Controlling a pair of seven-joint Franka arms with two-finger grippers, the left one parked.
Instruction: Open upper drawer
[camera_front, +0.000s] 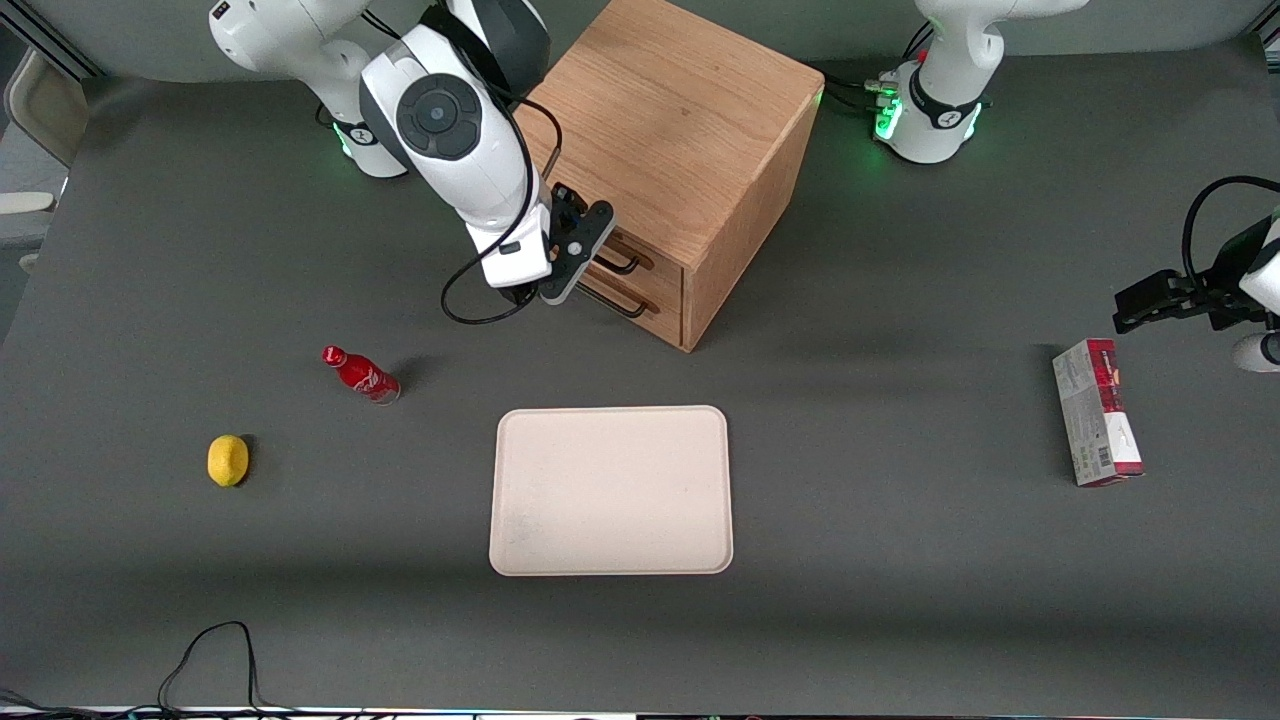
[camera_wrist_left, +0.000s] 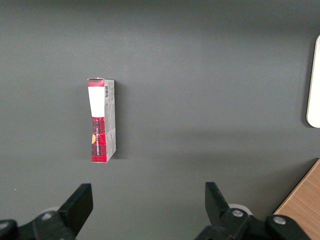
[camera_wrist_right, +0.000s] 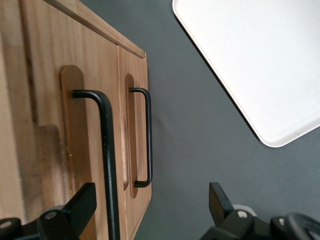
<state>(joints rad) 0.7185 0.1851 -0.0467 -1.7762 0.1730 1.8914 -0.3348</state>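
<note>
Oak cabinet sits at the desk's far edge, both drawers shut flush. Upper drawer is the topmost front, its black wire handle running between my fingers. My tool hangs right in front of the drawer fronts, fingers spread wide on either side of the handle, not gripping it. Lower drawer sits just under. Cream tray lies nearer the front camera than the cabinet. Red bottle and lemon sit toward my working arm's end.
</note>
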